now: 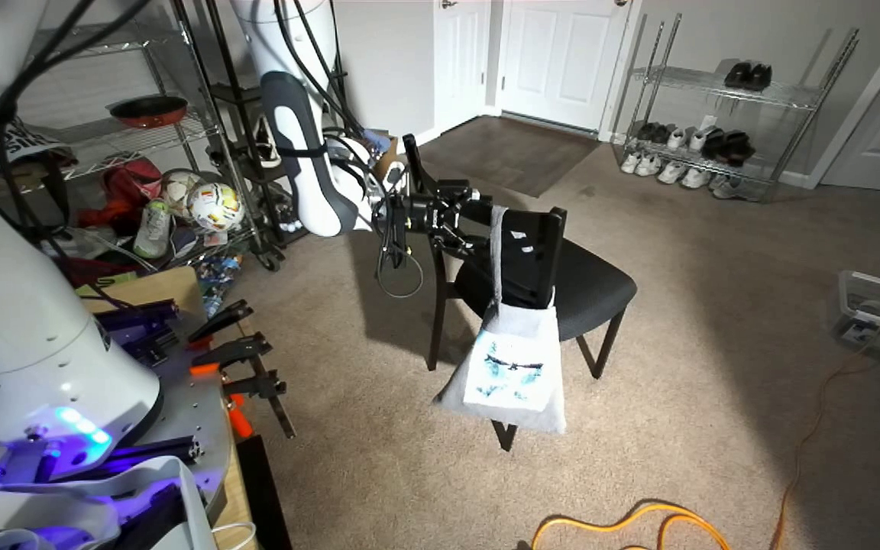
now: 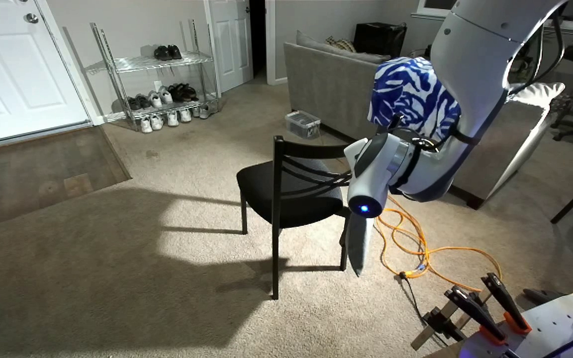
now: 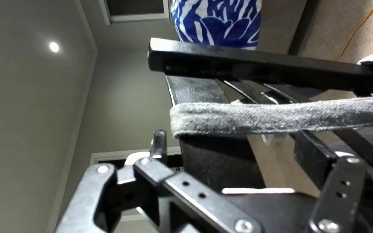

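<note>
A black chair stands on the carpet in both exterior views. From one end of its backrest hangs a grey tote bag with a white and teal print; edge-on, the bag shows below the arm. Its strap loops over the top rail. My gripper is open beside the strap, one fingertip beyond the rail's upper edge and the other below the rail. Whether the pads touch the rail is unclear. The gripper is at the backrest; the arm's wrist hides it in an exterior view.
Clamps jut from the robot's table edge. An orange cord lies coiled on the carpet. Farther off are a shoe rack, a clear bin and a sofa with a blue-and-white cloth. A wire shelf holds a pan.
</note>
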